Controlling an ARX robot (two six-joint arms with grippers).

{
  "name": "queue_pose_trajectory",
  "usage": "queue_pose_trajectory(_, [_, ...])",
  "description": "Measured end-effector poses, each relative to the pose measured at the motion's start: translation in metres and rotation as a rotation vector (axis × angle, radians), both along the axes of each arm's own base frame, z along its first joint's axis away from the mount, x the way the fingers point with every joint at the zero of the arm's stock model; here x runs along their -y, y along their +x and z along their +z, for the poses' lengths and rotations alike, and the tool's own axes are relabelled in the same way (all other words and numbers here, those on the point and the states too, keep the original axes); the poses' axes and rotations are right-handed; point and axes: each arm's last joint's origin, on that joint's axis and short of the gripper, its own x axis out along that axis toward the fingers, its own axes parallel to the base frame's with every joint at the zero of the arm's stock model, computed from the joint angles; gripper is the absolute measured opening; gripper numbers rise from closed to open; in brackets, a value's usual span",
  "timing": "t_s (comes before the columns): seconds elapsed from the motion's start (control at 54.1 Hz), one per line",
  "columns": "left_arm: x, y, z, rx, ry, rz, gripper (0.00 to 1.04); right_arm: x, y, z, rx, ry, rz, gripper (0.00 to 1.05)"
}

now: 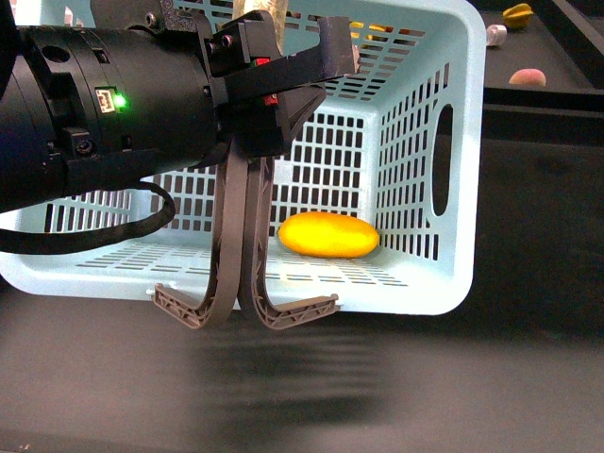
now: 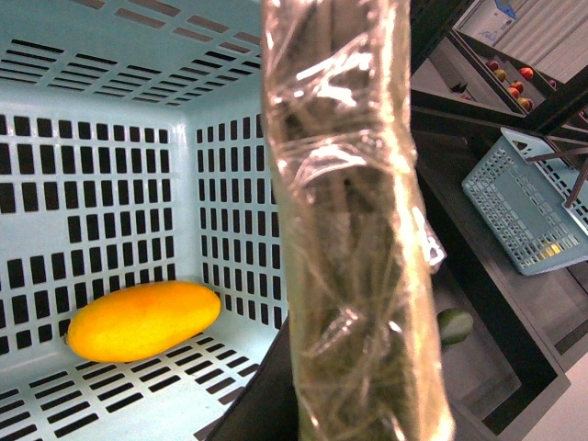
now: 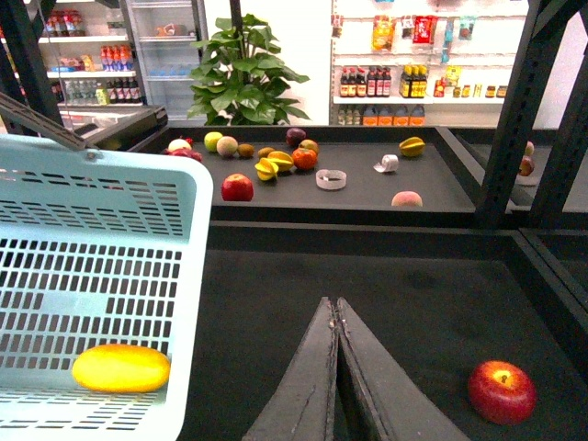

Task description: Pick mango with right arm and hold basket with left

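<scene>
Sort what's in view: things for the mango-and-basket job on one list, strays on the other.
Job: mango; light-blue basket holding it; left gripper at the basket; right gripper, shut and empty.

Lying about: red apple; starfruit; second basket; potted plant.

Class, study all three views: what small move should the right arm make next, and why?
Probably open the right gripper and start toward the basket. Its fingers meet with nothing between them, outside the basket, while the mango lies inside. The basket's rim is at the left gripper.
</scene>
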Motion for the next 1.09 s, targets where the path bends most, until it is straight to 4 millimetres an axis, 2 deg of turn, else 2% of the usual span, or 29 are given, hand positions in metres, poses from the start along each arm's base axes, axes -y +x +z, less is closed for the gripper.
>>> queue_pose_trajectory(0.092, [0.000,0.000,0.000,0.000,0.000,0.000,0.08,0.000,0.000,0.000,0.000,0.000,0.000,0.02])
queue_pose_trajectory(0.148, [0.000,0.000,0.000,0.000,0.000,0.000,0.08,0.000,0.000,0.000,0.000,-0.001,0.000,0.07])
queue_pose_trajectory(0.296, [0.000,0.000,0.000,0.000,0.000,0.000,0.08,0.000,0.000,0.000,0.000,-0.001,0.000,0.41])
queue_pose_trajectory(0.425, [0.000,0.000,0.000,0.000,0.000,0.000,0.08,0.000,0.000,0.000,0.000,-0.001,0.000,0.65])
queue_pose_trajectory(0.647, [0.000,0.000,0.000,0.000,0.000,0.001,0.08,0.000,0.000,0.000,0.000,0.000,0.000,0.99])
queue_pose_trajectory(0.777, [0.001,0.007,-0.005,0.106,0.082,0.145,0.08,0.000,0.000,0.000,0.000,-0.001,0.000,0.96])
queue_pose_trajectory(0.851, [0.000,0.021,0.000,0.128,0.123,0.233,0.09,0.000,0.000,0.000,0.001,0.000,0.001,0.97])
queue_pose_trajectory(1.091, [-0.022,0.064,0.017,0.024,-0.009,0.538,0.08,0.000,0.000,0.000,0.001,-0.001,0.000,0.97])
